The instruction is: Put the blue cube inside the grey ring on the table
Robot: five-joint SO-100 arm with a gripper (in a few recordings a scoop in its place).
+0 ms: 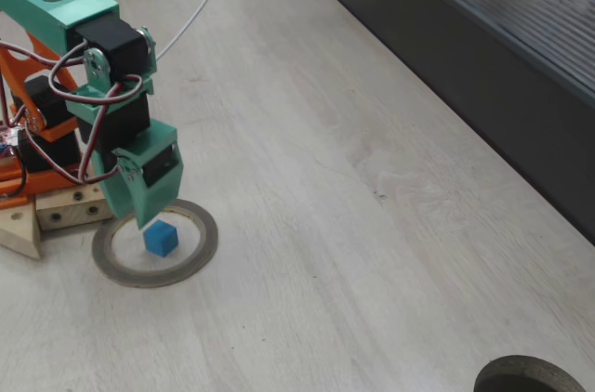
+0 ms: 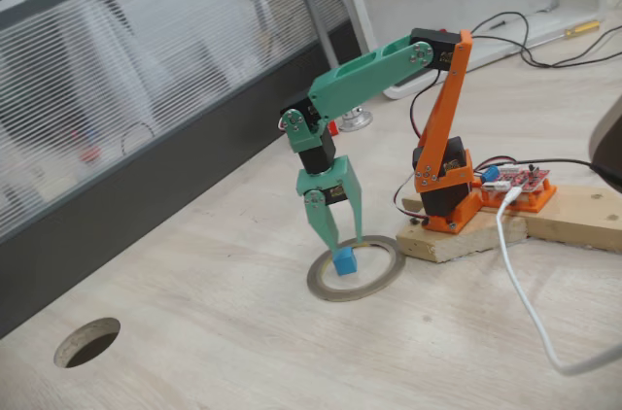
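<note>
The blue cube (image 1: 160, 238) (image 2: 343, 261) rests on the table (image 1: 372, 225) (image 2: 243, 332) inside the grey ring (image 1: 200, 253) (image 2: 384, 274), near its centre. The teal gripper (image 1: 147, 217) (image 2: 344, 243) hangs straight down just above the cube. Its two fingers are spread apart and hold nothing. In both fixed views the fingertips (image 2: 330, 245) end right at the cube's top, and whether they touch it is unclear.
The arm's orange base stands on wooden blocks (image 1: 56, 211) (image 2: 486, 235) beside the ring. A dark ribbed panel (image 1: 483, 39) (image 2: 146, 138) borders the table. A round hole in the table lies far off. A white cable (image 2: 525, 303) trails across the wood.
</note>
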